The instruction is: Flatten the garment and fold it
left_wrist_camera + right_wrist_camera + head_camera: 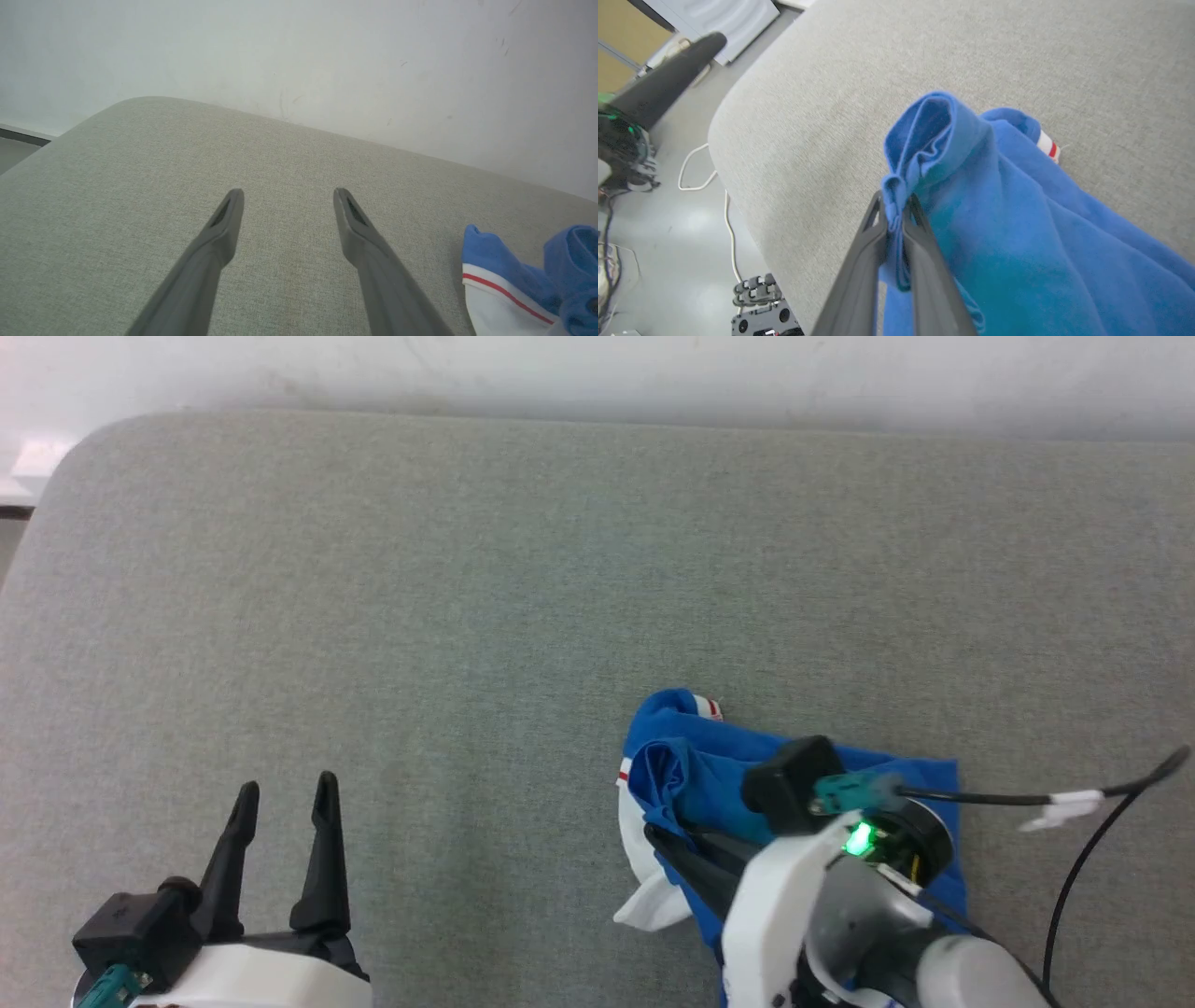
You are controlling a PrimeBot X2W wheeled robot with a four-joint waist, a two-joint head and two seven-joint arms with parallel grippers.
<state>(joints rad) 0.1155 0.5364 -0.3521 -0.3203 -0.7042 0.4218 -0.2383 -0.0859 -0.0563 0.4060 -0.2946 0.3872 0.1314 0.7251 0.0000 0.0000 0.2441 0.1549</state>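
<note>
Head view: grey padded table (467, 569); blue garment (695, 761) bunched in a heap at its near right. The left gripper (287, 786) is at lower left, fingers spread wide, empty, well apart from the garment. The right gripper (653, 833) is at the heap, fingers close together in the cloth. Left wrist view: left gripper (288, 192) wide open above bare table; the garment's (495, 266) white, red-striped sleeve end at the right edge. Right wrist view: right gripper (895, 200) nearly closed, pinching a blue fold of the garment (994, 210), which lies on the table.
</note>
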